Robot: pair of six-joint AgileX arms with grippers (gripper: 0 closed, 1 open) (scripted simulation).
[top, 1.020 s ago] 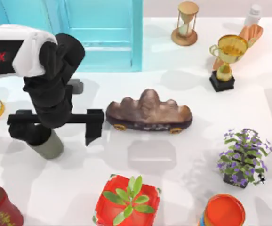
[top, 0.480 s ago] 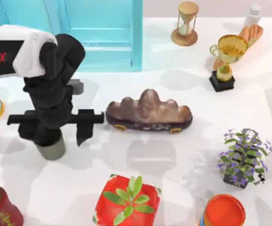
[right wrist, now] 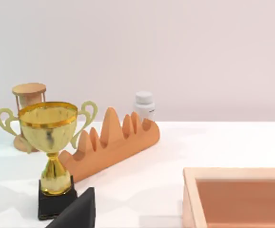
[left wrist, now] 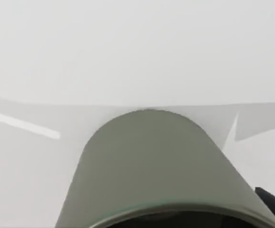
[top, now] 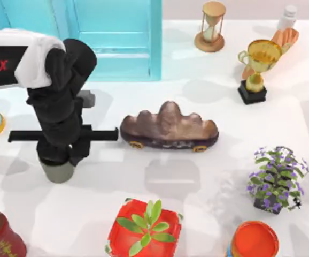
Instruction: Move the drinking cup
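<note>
Olive-grey drinking cup (top: 57, 171) stands on the bench left of the brown rock model (top: 169, 128). The left gripper (top: 61, 155) has just squeezed in and now holds it, ready for lifting.

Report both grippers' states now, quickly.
Left gripper: shut on the drinking cup, at the table's left.
Right gripper: one dark fingertip shows near the gold trophy; state cannot be told.

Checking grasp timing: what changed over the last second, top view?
The left gripper narrowed its fingers onto the drinking cup, which went from tilted to nearly upright beneath it. The rock-shaped ornament, trophy and red plant pot stayed put.
</note>
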